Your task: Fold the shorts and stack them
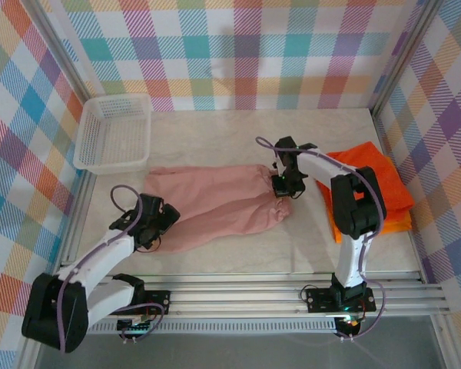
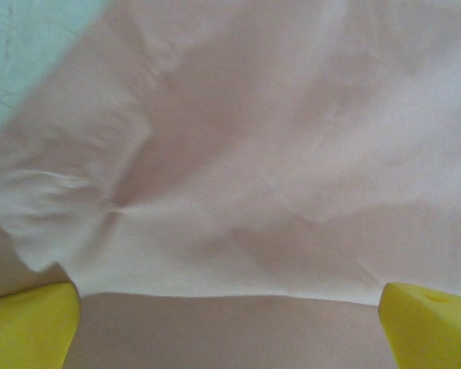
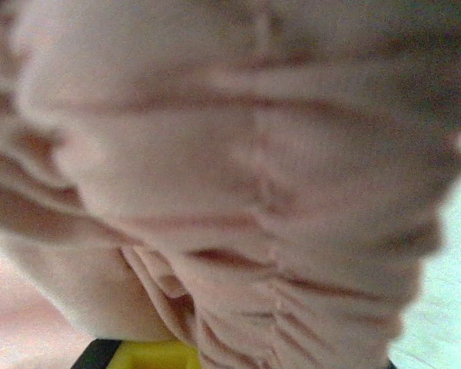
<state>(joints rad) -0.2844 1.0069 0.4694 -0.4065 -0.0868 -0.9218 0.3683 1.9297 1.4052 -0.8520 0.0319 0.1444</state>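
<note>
Hovering over the hem end of the pink shorts (image 1: 215, 204), the left end effector (image 1: 157, 223) has its yellow fingers (image 2: 31, 327) spread wide, with cloth lying between them and nothing gripped. The right end effector (image 1: 283, 187) sits on the gathered waistband (image 3: 292, 231) at the opposite end. Its jaws have closed on the bunched cloth. The pink shorts lie lengthwise across the middle of the counter (image 1: 215, 138). Orange shorts (image 1: 392, 192) lie at 3 o'clock and a white basket (image 1: 115, 100) at 10 o'clock. The fabric looks light, limp and prone to wrinkling. It is probably best pinched at the waistband and hem corners and kept taut.
</note>
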